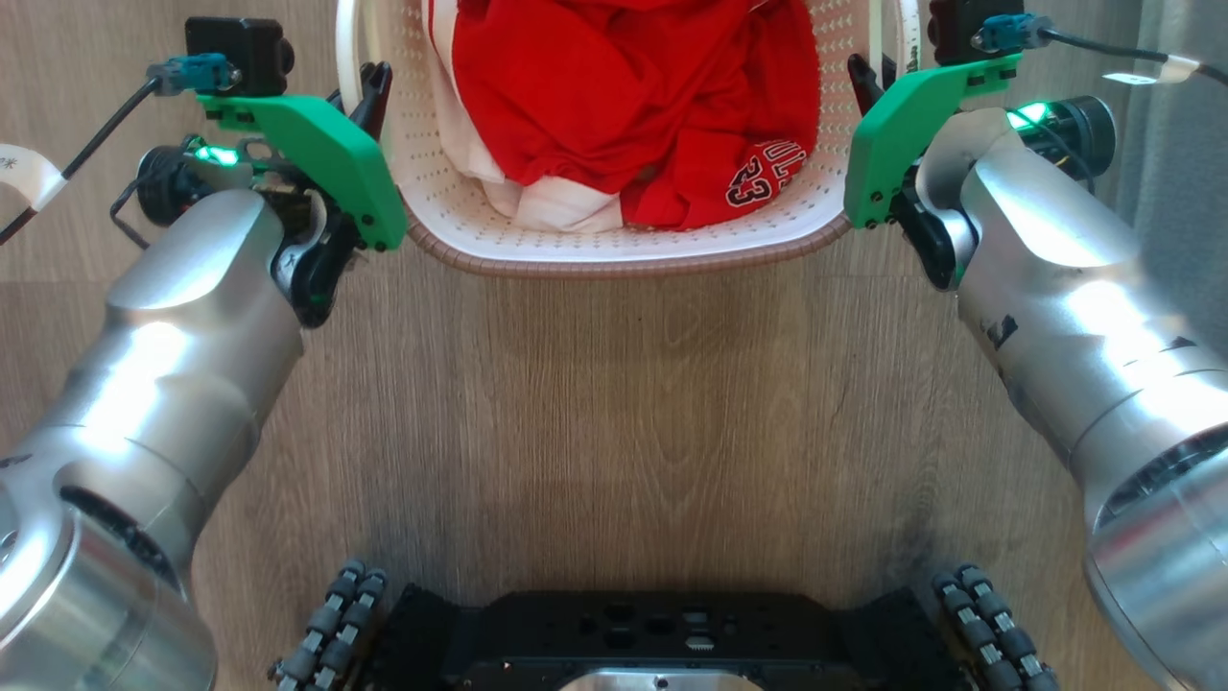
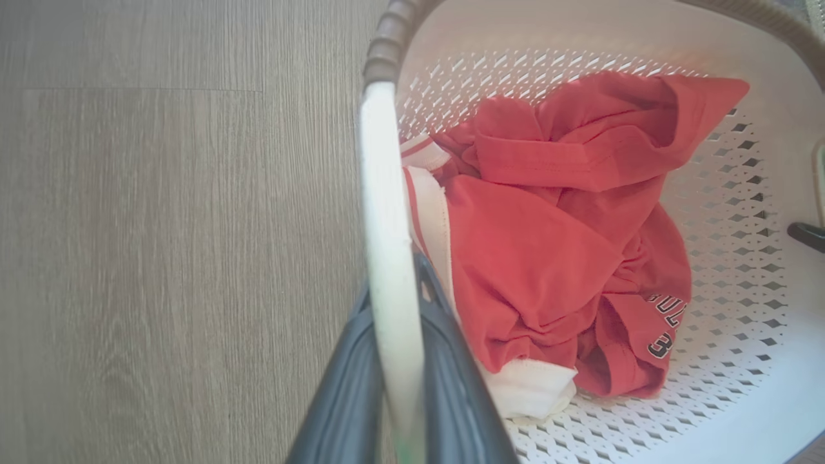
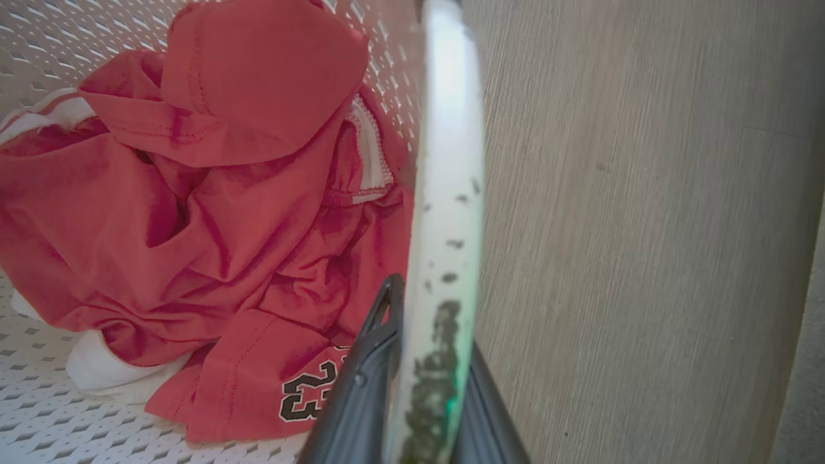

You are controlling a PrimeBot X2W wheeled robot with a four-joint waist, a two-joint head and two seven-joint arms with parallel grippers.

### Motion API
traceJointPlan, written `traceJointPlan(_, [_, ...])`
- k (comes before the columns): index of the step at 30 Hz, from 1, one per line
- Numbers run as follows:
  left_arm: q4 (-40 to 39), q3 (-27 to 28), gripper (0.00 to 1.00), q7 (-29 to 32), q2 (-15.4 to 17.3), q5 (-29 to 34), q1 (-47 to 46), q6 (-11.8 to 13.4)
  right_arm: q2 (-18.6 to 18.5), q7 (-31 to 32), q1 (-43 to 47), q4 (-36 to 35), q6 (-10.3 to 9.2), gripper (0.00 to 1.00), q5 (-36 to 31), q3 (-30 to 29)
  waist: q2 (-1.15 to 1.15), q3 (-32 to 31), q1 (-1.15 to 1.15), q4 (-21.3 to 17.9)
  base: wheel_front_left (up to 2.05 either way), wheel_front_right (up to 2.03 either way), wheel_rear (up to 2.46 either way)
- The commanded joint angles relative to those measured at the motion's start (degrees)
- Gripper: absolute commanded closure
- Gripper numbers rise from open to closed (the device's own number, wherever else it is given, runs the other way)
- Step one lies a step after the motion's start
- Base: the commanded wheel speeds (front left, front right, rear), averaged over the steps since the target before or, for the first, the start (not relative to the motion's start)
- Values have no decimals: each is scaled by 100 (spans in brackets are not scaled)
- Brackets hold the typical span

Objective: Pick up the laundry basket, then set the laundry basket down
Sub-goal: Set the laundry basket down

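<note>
Head view: the basket (image 1: 624, 257) sits at the top centre, over the wood floor (image 1: 624, 413), with red and white clothes (image 1: 633, 96) heaped inside. Both silver forearms reach forward from the lower corners and angle slightly inward, one on each flank of the basket. The left pincer (image 1: 369, 91) meets the basket's left side and the right pincer (image 1: 863, 82) its right side, each wrist carrying a green bracket. The robot's black base (image 1: 652, 633) lies along the bottom edge. Whether the basket rests on the floor or hangs just above it, I cannot tell.

Left wrist view: the two dark fingers rise from the bottom edge and are clamped on the white left handle (image 2: 383, 193), one finger on each face of it. The clothes lie to the right of the handle, the floor to the left.

Right wrist view: the fingers likewise grip the white right handle (image 3: 451, 129), which is flecked with dark marks near the grasp. The clothes lie to its left, showing a printed number, and the floor to its right.
</note>
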Motion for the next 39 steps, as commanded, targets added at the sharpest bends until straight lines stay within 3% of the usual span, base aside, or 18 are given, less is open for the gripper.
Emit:
traceJointPlan(1, [85, 62, 100, -125, 369, 7, -192, 61, -114, 10, 251, 67, 13, 100, -191, -96, 0, 82, 0, 2, 0, 0, 0])
traceJointPlan(23, [-76, -309, 100, -79, 264, -263, -272, 61, 133, 521, 504, 67, 13, 100, -2067, -1927, 0, 389, 0, 23, 0, 0, 0])
traceJointPlan(39, [-137, -491, 100, -17, 217, -425, -251, 61, 139, 683, 587, -16, 13, 100, -1934, -1814, 0, 350, 0, 90, 0, 0, 0])
